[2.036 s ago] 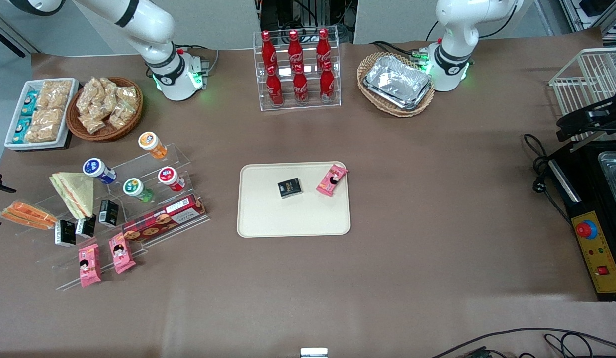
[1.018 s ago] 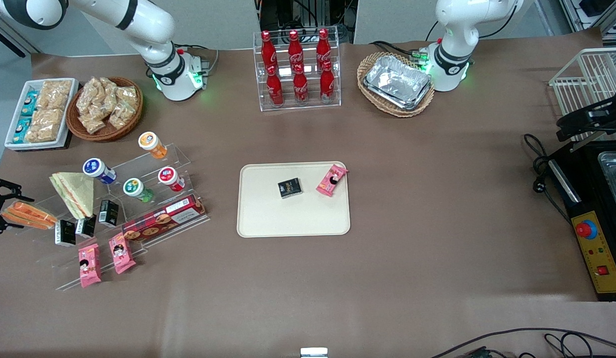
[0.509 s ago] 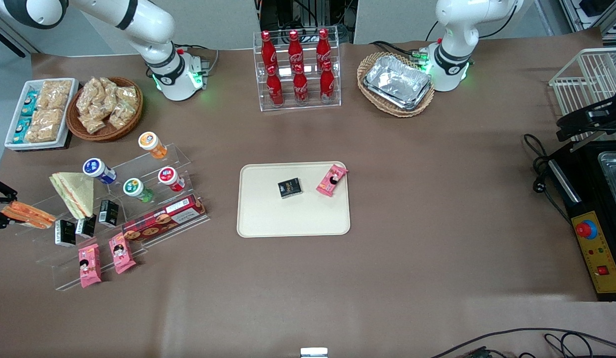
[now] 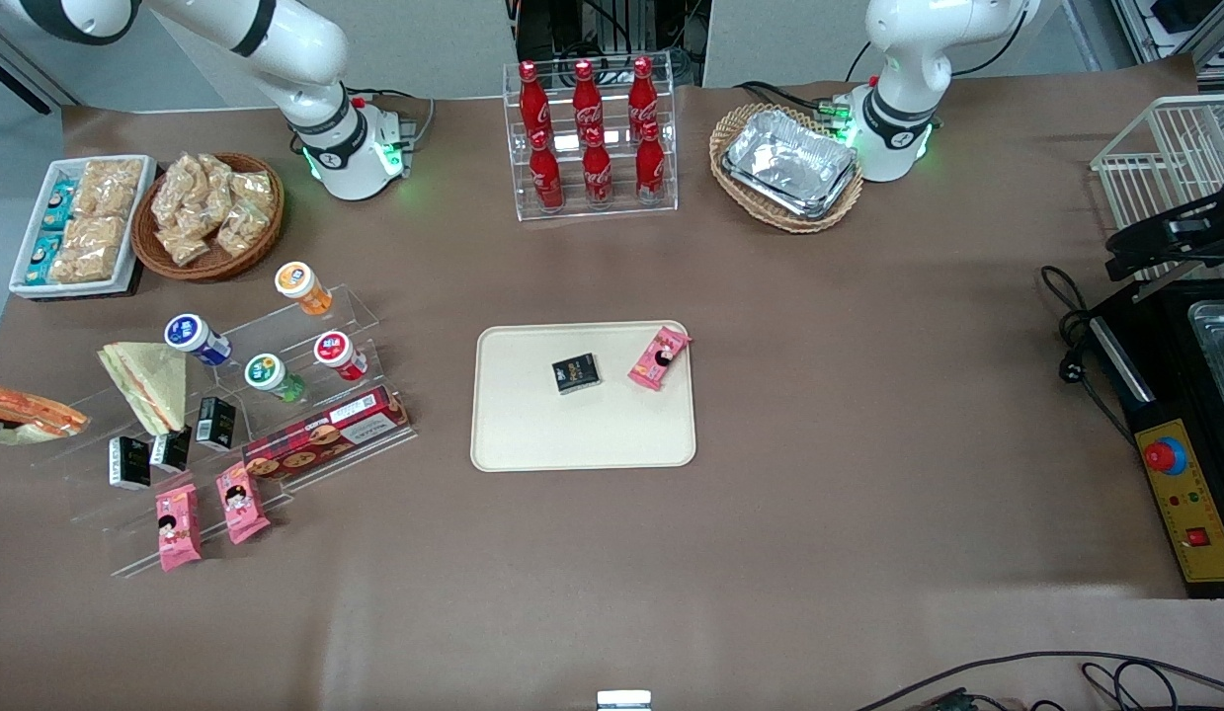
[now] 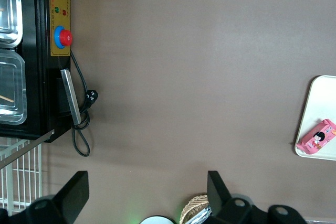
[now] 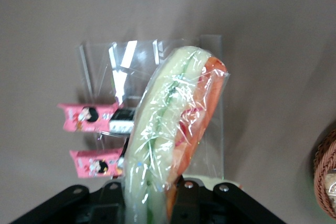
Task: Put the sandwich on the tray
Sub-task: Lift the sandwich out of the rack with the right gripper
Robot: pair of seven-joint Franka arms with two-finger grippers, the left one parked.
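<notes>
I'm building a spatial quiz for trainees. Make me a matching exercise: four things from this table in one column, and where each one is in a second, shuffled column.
Things:
1. sandwich
2. black box
3. foil trays
4. red bottles

Places:
A. in a wicker basket
B. on the cream tray
C. in a clear tiered rack
D. in the gripper, at the working arm's end of the table

Pairs: 1-D, 2-B, 3-A, 4-C

Six red cola bottles (image 4: 585,107) stand in a clear rack (image 4: 594,209), top centre of frame; foil trays (image 4: 789,163) fill the wicker basket (image 4: 718,150) beside it.
</notes>
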